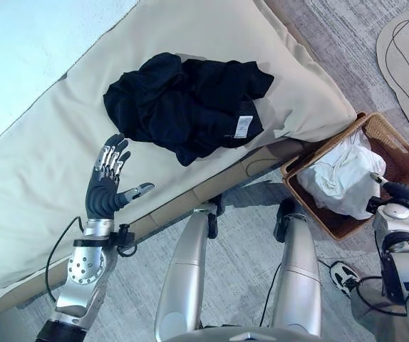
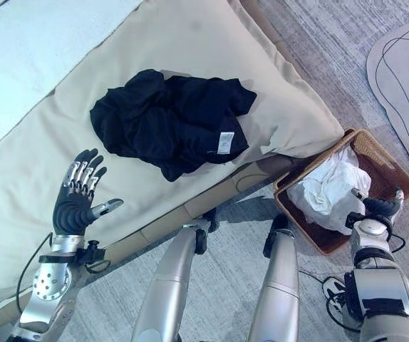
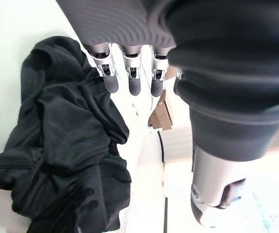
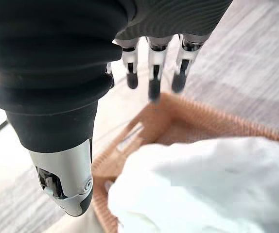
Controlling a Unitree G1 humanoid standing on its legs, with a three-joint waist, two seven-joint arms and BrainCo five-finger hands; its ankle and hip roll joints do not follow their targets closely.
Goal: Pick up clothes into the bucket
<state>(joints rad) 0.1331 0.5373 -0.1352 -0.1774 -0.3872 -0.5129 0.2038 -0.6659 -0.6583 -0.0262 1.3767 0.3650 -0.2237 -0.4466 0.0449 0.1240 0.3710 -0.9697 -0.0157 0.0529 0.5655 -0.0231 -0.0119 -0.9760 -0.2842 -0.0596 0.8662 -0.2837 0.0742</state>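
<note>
A crumpled black garment (image 1: 187,107) with a small white label lies on the beige bed cover (image 1: 40,171). My left hand (image 1: 106,187) hovers open just left of and nearer than it, fingers straight, thumb out. In the left wrist view the black garment (image 3: 57,145) lies just past my fingers (image 3: 132,80), apart from them. A brown wicker basket (image 1: 388,139) stands on the floor at the bed's right corner with white clothing (image 1: 343,178) in it. My right hand (image 1: 402,191) is held open above the basket's near right edge; its wrist view shows straight fingers (image 4: 151,73) over the white clothing (image 4: 202,184).
The bed's edge (image 1: 211,187) runs diagonally between me and the garment. A pale blue sheet (image 1: 26,57) covers the far left of the bed. Grey carpet (image 1: 247,271) lies in front, and a beige rug (image 1: 407,57) with dark lines at the upper right.
</note>
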